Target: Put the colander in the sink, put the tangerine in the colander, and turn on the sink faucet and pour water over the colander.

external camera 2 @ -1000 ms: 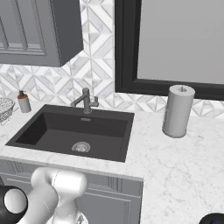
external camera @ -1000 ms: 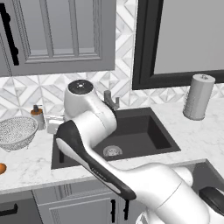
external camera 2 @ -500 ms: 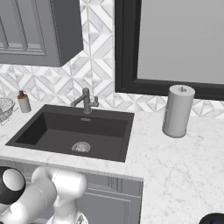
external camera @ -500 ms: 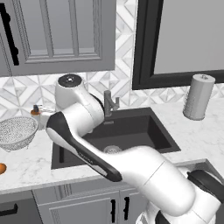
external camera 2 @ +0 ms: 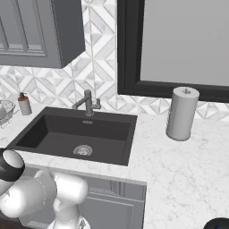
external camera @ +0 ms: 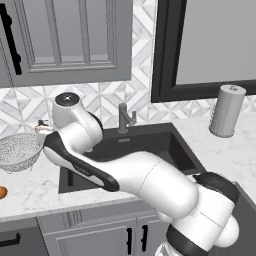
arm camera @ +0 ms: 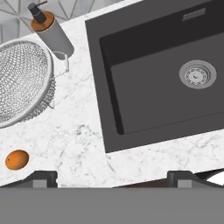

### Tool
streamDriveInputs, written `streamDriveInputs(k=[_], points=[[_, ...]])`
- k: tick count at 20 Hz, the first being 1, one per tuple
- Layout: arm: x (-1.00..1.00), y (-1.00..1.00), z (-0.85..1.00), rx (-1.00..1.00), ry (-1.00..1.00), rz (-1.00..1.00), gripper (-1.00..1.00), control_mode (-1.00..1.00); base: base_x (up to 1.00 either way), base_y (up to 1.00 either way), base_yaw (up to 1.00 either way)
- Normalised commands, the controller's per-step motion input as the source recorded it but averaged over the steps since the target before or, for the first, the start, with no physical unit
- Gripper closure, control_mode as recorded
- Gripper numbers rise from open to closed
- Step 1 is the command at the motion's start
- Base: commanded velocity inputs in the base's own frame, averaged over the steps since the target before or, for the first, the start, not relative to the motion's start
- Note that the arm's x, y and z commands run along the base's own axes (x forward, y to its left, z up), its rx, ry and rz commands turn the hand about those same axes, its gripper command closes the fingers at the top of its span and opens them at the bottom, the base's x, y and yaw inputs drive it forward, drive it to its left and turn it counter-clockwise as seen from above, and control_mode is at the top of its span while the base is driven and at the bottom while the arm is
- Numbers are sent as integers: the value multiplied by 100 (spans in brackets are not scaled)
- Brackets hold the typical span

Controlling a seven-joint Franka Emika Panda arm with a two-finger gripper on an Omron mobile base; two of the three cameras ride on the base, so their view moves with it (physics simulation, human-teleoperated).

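The colander (arm camera: 19, 83), a silvery perforated bowl, sits on the marble left of the sink (arm camera: 148, 92) and is also in the left base view, colander (external camera: 19, 151). The small orange tangerine (arm camera: 17, 159) lies on the counter in front of it, at the left edge in the base view, tangerine (external camera: 1, 192). My gripper (arm camera: 113, 180) hangs high over the counter beside the sink's left rim, open, with nothing between its fingertips (arm camera: 41, 178). The dark faucet (external camera: 125, 117) stands behind the black sink (external camera: 165, 145); no water runs.
A soap dispenser (arm camera: 50, 30) with a brown top stands right behind the colander. A paper towel roll (external camera: 226, 110) stands on the counter right of the sink. My arm reaches leftward across the sink's front. Wall cabinets hang above.
The arm has swung left, from above the sink to above the counter between sink and colander. The gripper stayed open. Colander and tangerine have not moved.
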Motion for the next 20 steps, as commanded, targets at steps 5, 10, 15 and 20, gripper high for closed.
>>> streamDriveInputs(k=[5, 10, 15, 20], points=[[50, 42, -28, 0, 0, 0, -100, -100, 0, 0, 0], [44, 60, -26, 0, 0, -1, -100, -100, 0, 0, 0], [45, 51, -17, 0, 0, -2, -100, -100, 0, 0, 0], [32, 27, -16, 0, 0, 0, -100, -100, 0, 0, 0]])
